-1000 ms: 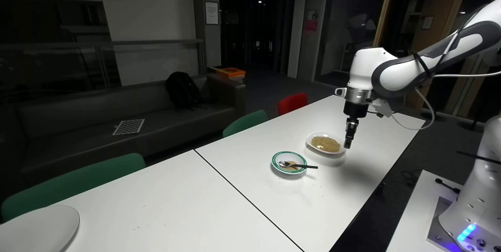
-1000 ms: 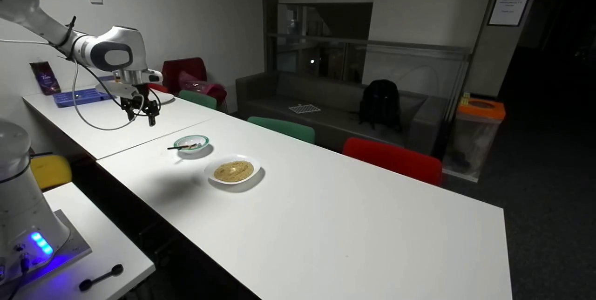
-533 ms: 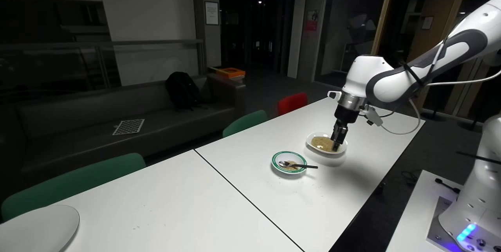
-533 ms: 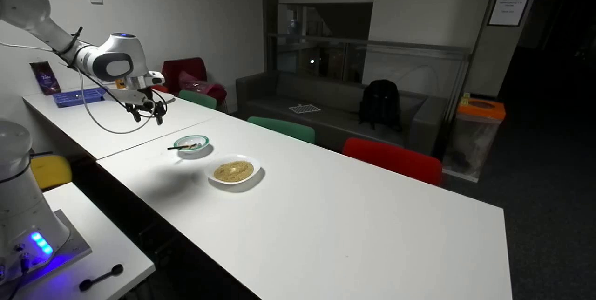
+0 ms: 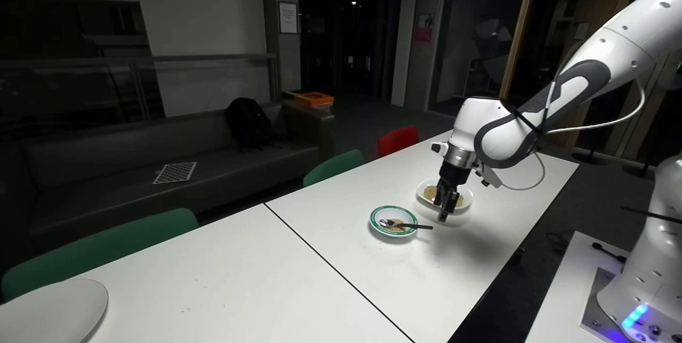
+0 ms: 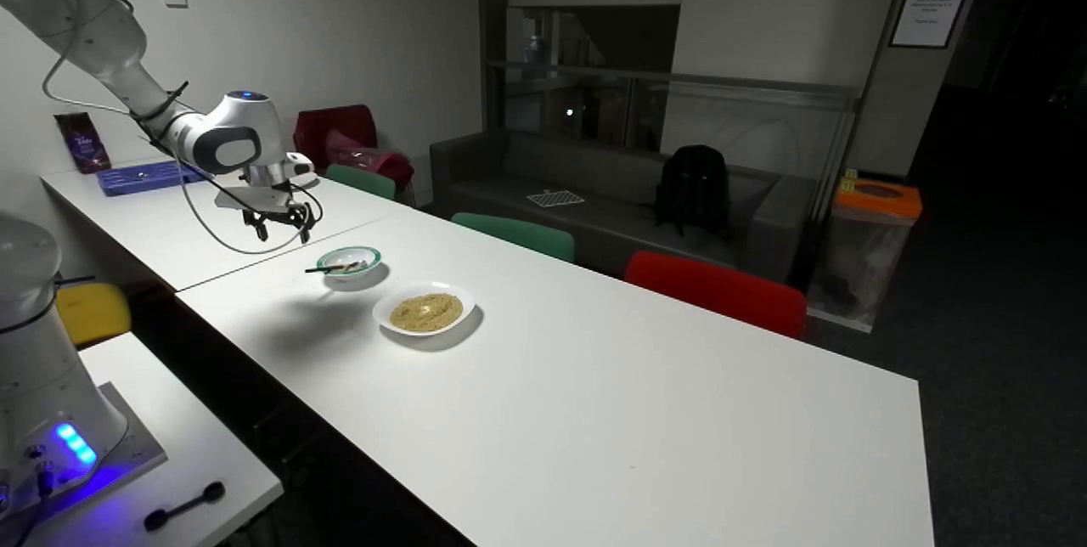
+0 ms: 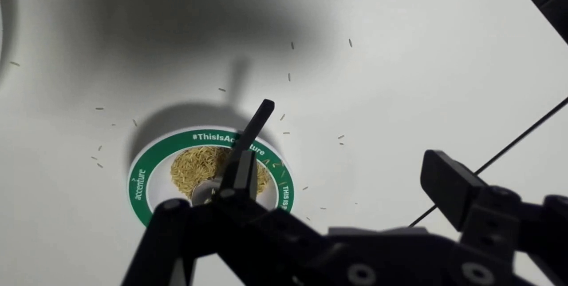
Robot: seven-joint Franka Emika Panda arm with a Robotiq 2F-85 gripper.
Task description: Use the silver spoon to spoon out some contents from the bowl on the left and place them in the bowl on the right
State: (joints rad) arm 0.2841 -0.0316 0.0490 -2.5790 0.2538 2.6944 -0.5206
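Observation:
The green-rimmed bowl (image 5: 376, 214) holds some grains and stands on the left in both exterior views (image 6: 374, 256). The silver spoon (image 5: 421, 227) rests in it, its black handle sticking out over the rim. The white bowl (image 5: 467, 203) on the right holds more tan grains (image 6: 425, 312). My gripper (image 5: 441, 209) is open and empty, above the table, apart from the spoon; it partly hides the white bowl in that view. In the wrist view its fingers (image 7: 339, 161) are wide apart; the left one overlaps the spoon handle (image 7: 253, 130) and the green rim (image 7: 141, 186).
Loose grains (image 7: 286, 133) lie on the white table around the green-rimmed bowl. A table seam (image 5: 330, 264) runs beside it. A white plate (image 5: 53, 308), a blue tray (image 6: 149, 177) and a dark bag (image 6: 83, 142) lie farther off. Chairs (image 6: 514, 234) line the far edge.
My gripper has moved down and toward the green-rimmed bowl, leftward in one exterior view and slightly rightward in the other. The bowls and spoon have not moved.

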